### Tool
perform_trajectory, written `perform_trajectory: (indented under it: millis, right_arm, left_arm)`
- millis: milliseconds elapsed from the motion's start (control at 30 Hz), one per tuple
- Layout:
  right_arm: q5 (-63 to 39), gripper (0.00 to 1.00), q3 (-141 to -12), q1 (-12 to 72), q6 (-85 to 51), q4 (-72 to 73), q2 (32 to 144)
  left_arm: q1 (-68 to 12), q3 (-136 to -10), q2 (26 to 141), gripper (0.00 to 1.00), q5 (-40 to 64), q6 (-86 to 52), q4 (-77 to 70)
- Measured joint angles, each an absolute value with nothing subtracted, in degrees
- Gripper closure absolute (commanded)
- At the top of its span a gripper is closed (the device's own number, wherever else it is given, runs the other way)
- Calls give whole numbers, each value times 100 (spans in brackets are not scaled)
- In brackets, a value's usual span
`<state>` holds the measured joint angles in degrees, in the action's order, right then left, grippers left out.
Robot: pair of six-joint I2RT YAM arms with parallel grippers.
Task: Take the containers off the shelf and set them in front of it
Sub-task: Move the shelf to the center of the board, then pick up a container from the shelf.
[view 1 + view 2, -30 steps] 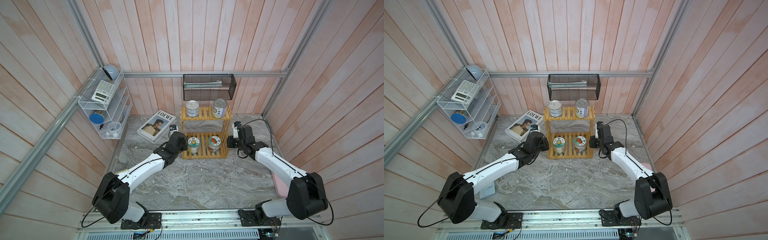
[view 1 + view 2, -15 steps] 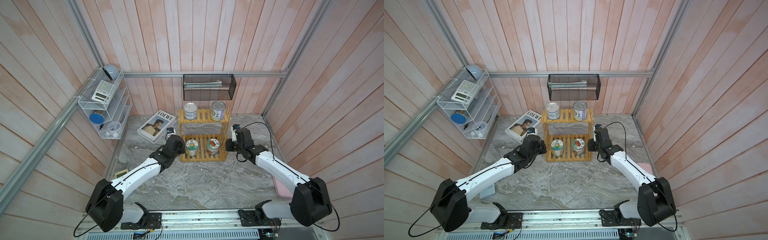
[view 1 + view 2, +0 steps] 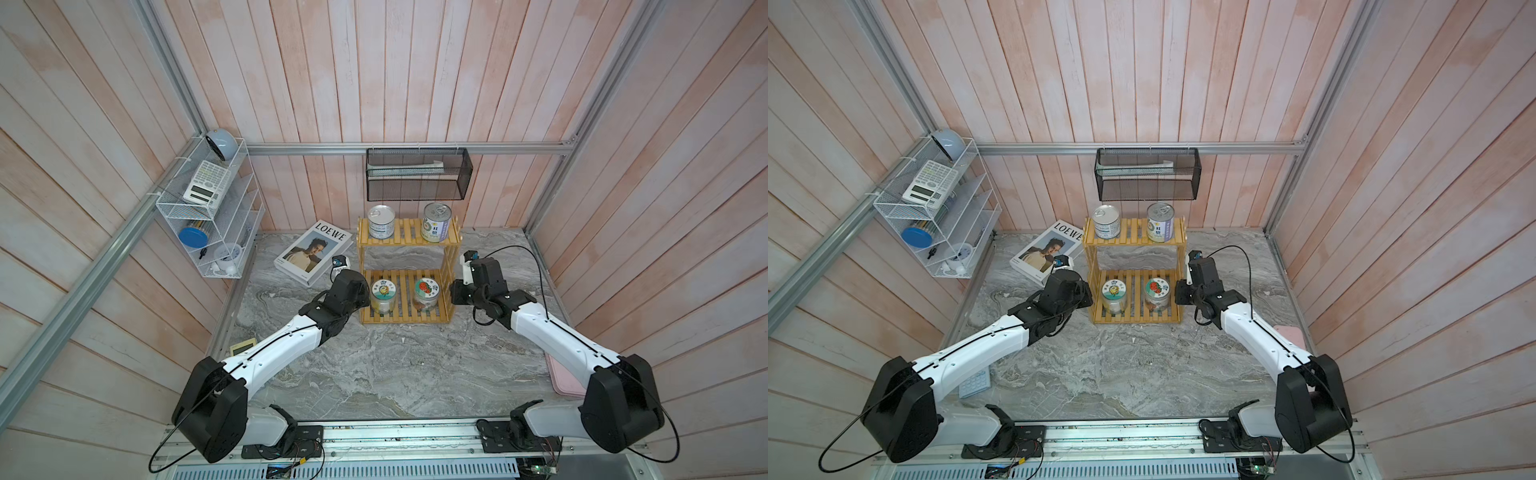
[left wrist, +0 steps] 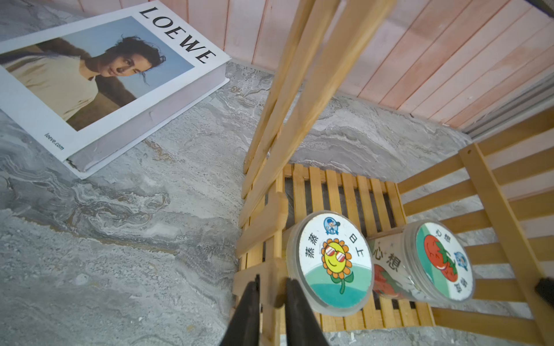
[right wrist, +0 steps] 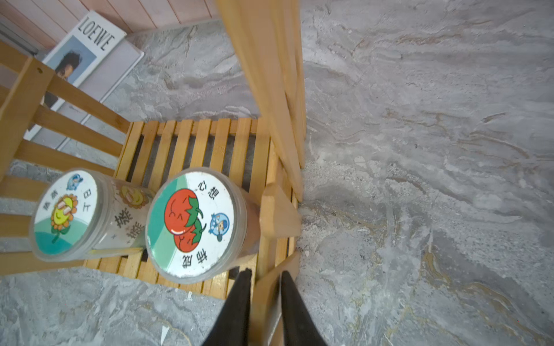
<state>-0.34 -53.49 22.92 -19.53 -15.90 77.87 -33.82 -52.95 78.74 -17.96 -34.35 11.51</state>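
- Shelf [image 3: 409, 235]: counter [image 3: 374, 374], 12 o'clock.
- Blue-label can [image 3: 381, 221], green-label can [image 3: 436, 222]: top tier.
- Flower jar [image 3: 383, 291], tomato jar [image 3: 426, 289]: bottom tier.
- Left claw [image 4: 271, 280]: astride shelf's 8 o'clock post; clamped or slack, cannot tell.
- Right claw [image 5: 263, 274]: astride 4 o'clock post; same doubt.

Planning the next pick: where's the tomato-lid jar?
In a top view the tomato-lid jar stands on the wooden shelf's lower tier, beside the flower-lid jar, on the right gripper's side.
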Motion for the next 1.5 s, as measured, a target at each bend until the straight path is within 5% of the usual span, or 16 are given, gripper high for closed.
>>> perform_trajectory:
  millis: [200, 300, 367, 633, 1133, 1500]
  right_arm:
    - [-104, 51, -5330, 2296, -1925, -1918, 7802]
    - [-82, 31, -5325, 2292, -1894, -2075, 7802]
    - [-51, 20, -5323, 2287, -1852, -2161, 7800]
    - [14, 2, -5319, 2283, -1737, -2364, 7524]
    - [-123, 2, -5911, 2279, -882, -3234, 5959]
    - [-902, 2, -7557, 2279, -322, -2958, 6657]
  left_arm:
    - [-3310, -5282, 7874, 44, -1944, -3446, 1271]
    - [-3234, -5251, 7876, 24, -2058, -3439, 1396]
    - [-3192, -5199, 7891, 1, -2167, -3437, 1566]
    - [-3242, -5142, 7848, 0, -2349, -3450, 1743]
    - [-3227, -4609, 6189, 0, -2357, -2617, 1883]
    - [-3100, -3868, 5505, 0, -1507, -2464, 1356]
